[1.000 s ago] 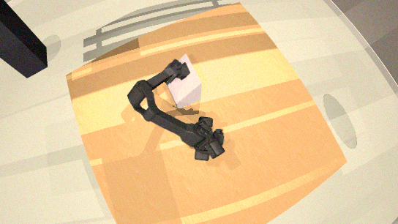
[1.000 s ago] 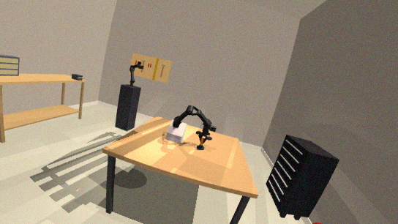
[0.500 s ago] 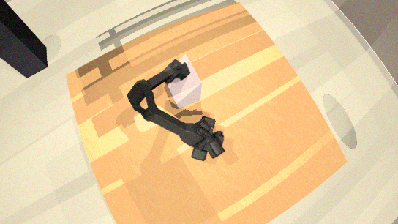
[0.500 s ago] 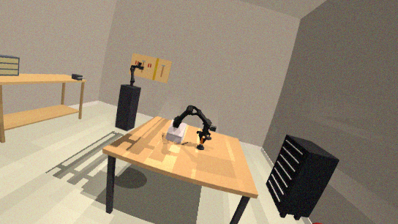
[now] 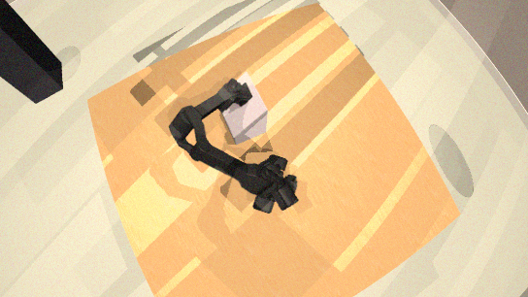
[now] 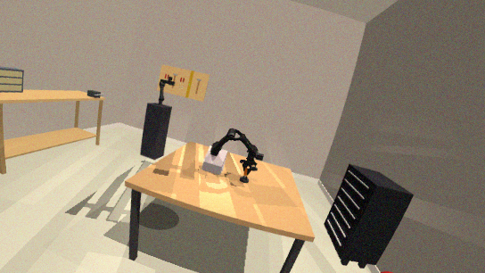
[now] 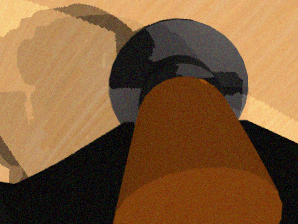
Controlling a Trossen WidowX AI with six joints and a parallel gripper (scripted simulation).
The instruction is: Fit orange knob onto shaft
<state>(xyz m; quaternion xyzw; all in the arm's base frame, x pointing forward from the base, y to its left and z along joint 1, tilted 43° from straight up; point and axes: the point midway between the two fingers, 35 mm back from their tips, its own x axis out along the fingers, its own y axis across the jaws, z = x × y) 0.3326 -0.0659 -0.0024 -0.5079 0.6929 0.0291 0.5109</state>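
The orange knob point(image 6: 245, 173) point(image 7: 200, 150) is long and roughly upright between the black fingers. My gripper point(image 6: 247, 167) point(image 7: 185, 131) is shut on it; in the top view the hand hides the knob. The dark grey round pedestal point(image 6: 244, 180) point(image 7: 200, 41) is directly below the knob in the exterior view. In the wrist view its disc shows around and beyond the knob's far end. The silver shaft, the knob's hole and both flat sides are hidden. I cannot tell whether the knob's underside touches the pedestal.
The arm's pale block-shaped base point(image 5: 249, 113) point(image 6: 215, 167) stands on the wooden table point(image 5: 369, 184) point(image 6: 276, 211). Dark shadows fall across the table. Away from the table stand a black drawer cabinet point(image 6: 383, 214), a workbench point(image 6: 49, 95) and a black pillar point(image 6: 156, 129) with another arm.
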